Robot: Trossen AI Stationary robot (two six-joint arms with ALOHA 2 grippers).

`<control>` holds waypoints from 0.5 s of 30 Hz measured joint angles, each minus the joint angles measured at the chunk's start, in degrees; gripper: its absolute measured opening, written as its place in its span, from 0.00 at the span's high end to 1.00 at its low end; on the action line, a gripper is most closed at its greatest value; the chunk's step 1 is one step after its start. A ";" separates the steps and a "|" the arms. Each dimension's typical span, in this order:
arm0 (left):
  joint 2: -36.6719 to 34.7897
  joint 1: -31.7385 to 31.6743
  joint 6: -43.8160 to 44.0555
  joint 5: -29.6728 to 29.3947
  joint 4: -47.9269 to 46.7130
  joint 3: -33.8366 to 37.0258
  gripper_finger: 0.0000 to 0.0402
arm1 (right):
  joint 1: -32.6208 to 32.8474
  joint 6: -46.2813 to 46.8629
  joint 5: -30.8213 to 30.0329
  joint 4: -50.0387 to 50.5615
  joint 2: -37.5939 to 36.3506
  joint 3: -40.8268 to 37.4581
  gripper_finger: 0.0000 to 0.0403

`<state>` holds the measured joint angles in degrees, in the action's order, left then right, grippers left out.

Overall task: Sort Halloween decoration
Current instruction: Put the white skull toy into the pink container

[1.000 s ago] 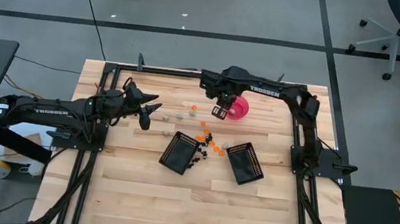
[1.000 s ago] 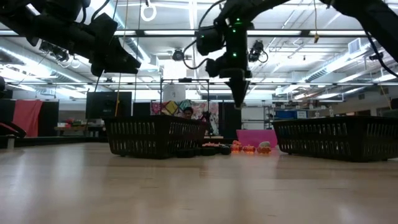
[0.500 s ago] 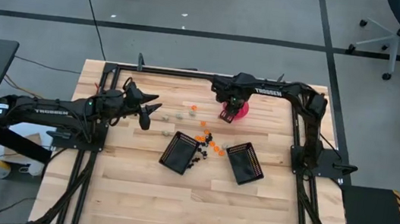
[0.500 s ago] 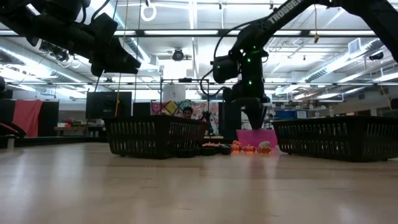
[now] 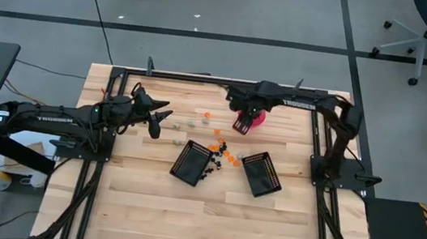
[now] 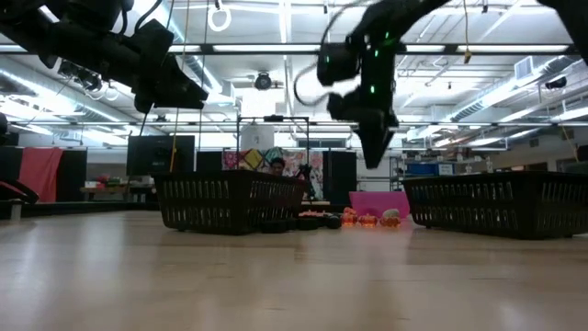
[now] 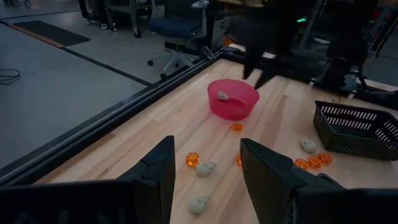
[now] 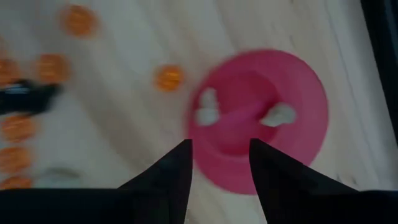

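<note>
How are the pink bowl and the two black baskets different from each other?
The pink bowl is round and solid; the baskets are rectangular black mesh. The bowl holds pale grey-white pieces; the baskets' contents cannot be seen. All stand on the table.

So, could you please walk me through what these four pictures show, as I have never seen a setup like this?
It is a robot with two dark arms at a wooden table, each ending in a two-finger gripper. One picture looks straight down, one looks level across the tabletop, and two come from cameras on the wrists. On the table lie two black baskets, a pink bowl, and small Halloween pieces scattered between them: orange, black and pale. The right gripper hangs over the bowl with its fingers apart and nothing between them; its wrist camera shows two pale pieces lying in the bowl. The left gripper waits above the table's left side, open and empty.
</note>
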<state>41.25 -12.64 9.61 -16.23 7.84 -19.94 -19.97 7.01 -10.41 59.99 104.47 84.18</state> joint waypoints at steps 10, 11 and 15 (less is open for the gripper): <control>-0.02 -0.02 0.10 -0.02 0.04 0.00 0.61 | 11.37 10.75 4.10 1.30 1.85 -0.20 0.60; -0.02 -0.02 0.12 -0.02 0.05 0.00 0.61 | 12.03 11.49 5.11 1.31 2.39 -0.20 0.60; -0.02 -0.02 0.28 -0.02 0.11 0.00 0.61 | 14.09 12.46 8.76 1.80 5.80 -0.20 0.60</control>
<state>41.23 -12.67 9.90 -16.25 7.94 -19.94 -5.87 19.46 -1.65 61.79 110.26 83.99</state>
